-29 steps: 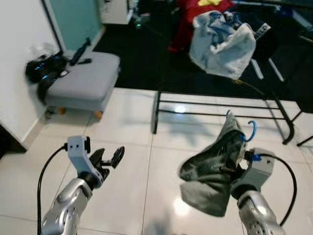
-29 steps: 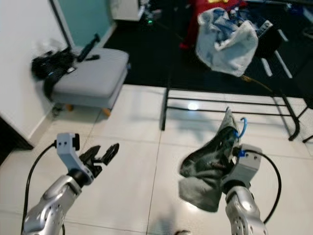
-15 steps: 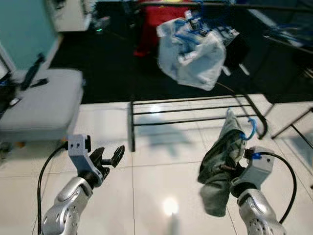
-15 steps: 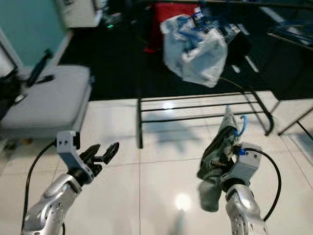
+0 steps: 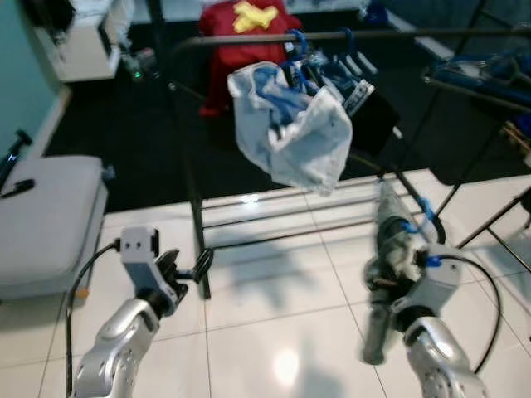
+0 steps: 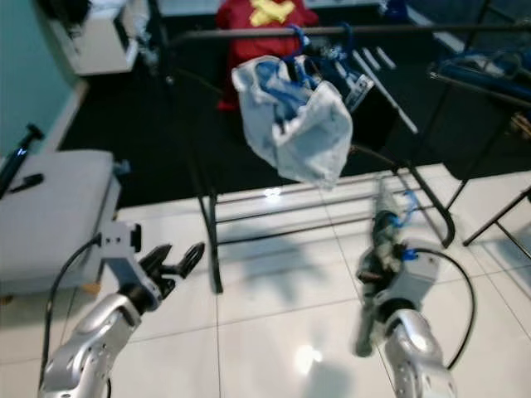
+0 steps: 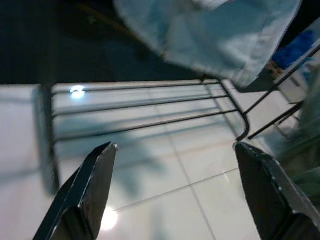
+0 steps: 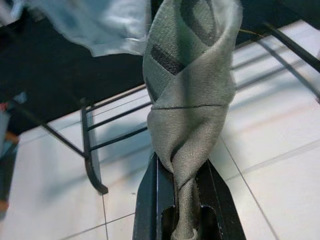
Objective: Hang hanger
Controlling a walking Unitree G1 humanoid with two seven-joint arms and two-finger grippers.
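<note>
Grey-green garment (image 8: 187, 95), twisted, blue hanger (image 5: 425, 209)

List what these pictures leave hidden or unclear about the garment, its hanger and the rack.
- Blue hanger: the grey garment wraps all but its hook, head views.
- Right pincer: fingertips buried in cloth, right wrist view.
- Rack rail: cut off by the right edge, head views.

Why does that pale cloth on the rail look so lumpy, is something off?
The pale shirt hangs bunched and crooked from the black rail instead of flat. The grey garment gripped by the right gripper is also twisted into a rope, with its blue hanger hook poking out.
</note>
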